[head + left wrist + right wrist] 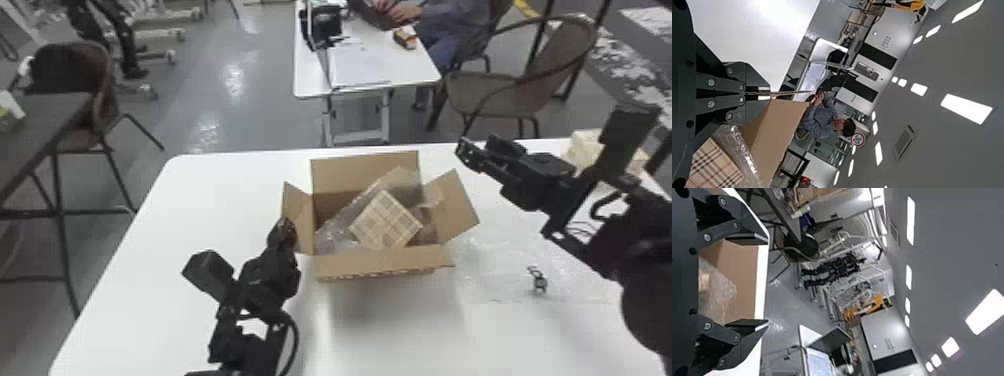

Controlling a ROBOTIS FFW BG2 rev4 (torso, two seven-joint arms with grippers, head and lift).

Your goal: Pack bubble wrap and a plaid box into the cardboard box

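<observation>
Pointing cornerwise away, plaid box [385,220]; left pincer [286,227] clenched on flap [298,212], right pincer [476,144] released.

A lab or workshop, with an articulated robot figure [838,269] among wheeled frames [860,282].

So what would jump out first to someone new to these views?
Probably the plaid box, its check pattern set askew amid the clear bubble wrap in the open cardboard box. Next, the left gripper, shut on that box's left flap. Then the right gripper, fingers wide apart, over the table beyond the right flap.
</observation>
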